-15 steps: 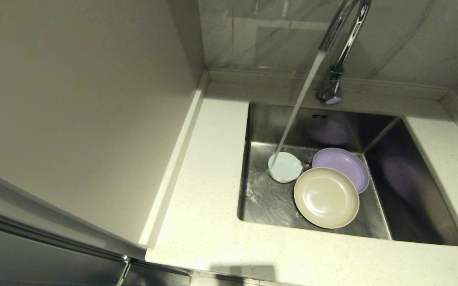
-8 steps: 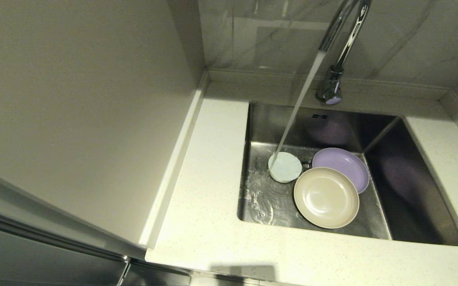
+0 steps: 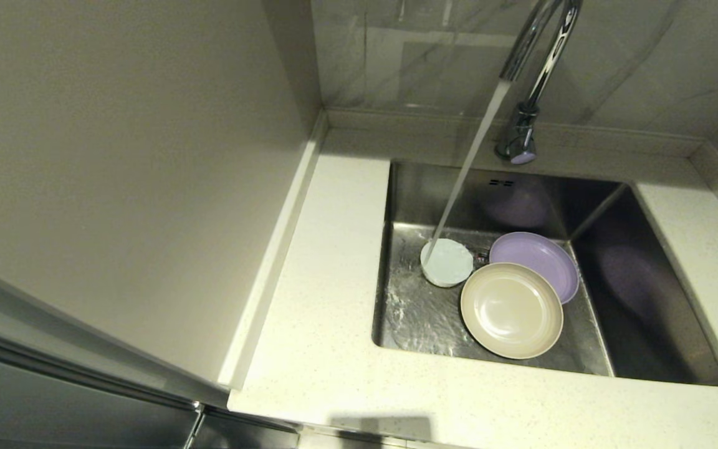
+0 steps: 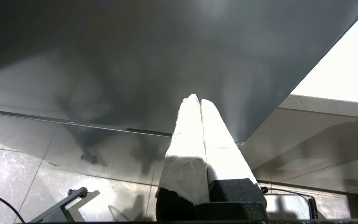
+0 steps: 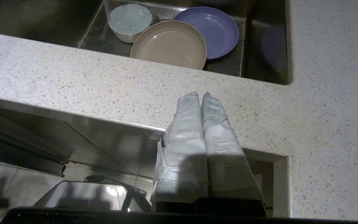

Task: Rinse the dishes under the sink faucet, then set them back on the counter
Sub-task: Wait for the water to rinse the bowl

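Three dishes lie in the steel sink (image 3: 639,293). The small white bowl (image 3: 447,262) (image 5: 130,21) sits under the water stream from the chrome faucet (image 3: 530,68) and is full of water. The beige plate (image 3: 512,310) (image 5: 169,48) lies nearest the front and overlaps the lavender plate (image 3: 540,259) (image 5: 211,31) behind it. My right gripper (image 5: 200,95) is shut and empty, low in front of the counter (image 3: 328,349) edge. My left gripper (image 4: 196,100) is shut and empty, below a grey cabinet front. Neither arm shows in the head view.
A tall beige cabinet side (image 3: 122,174) stands at the left of the counter. A tiled wall (image 3: 434,56) and raised back edge (image 3: 434,134) close the rear. Water ripples over the sink floor (image 3: 421,318). The counter (image 5: 322,93) wraps round the sink's right side.
The ripples on the sink floor have shifted while the water keeps running into the bowl. The dishes have not moved.
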Robot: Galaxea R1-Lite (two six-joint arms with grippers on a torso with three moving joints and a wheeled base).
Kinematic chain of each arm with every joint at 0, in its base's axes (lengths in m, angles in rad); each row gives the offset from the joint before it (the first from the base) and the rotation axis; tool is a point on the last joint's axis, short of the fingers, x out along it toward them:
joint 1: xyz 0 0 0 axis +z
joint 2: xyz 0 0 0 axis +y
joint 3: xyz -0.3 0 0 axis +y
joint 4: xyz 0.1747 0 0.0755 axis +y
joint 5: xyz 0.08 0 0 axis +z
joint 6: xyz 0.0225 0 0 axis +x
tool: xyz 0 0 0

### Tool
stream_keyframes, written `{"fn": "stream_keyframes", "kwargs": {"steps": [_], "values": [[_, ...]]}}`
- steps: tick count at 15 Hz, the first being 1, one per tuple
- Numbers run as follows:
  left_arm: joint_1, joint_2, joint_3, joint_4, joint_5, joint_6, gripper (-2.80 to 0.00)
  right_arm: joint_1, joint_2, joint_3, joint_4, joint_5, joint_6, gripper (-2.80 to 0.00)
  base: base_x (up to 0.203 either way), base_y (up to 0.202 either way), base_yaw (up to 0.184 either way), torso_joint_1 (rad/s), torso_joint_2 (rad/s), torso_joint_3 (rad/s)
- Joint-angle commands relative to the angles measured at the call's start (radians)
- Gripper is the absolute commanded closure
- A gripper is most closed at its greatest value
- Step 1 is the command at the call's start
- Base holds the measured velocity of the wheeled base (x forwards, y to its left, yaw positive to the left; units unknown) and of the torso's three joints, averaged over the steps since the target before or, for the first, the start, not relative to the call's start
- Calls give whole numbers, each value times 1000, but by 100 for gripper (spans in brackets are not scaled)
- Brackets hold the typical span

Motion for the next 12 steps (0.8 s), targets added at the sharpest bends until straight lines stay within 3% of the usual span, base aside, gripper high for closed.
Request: {"fn": "stream_keyframes", "kwargs": {"steps": [1,5,9,12], "values": [[0,-3,0,0,1,1,0,0,2,0,0,0,1,0,0,0,0,0,0,0],[0,-3,0,0,1,1,0,0,37,0,1,1,-5,0,0,0,0,0,0,0],[0,-3,0,0,1,1,0,0,206,-8,-9,0,-5,0,0,0,0,0,0,0],[0,-3,0,0,1,0,0,1,352,-88,-26,0,-10,0,0,0,0,0,0,0]]}}
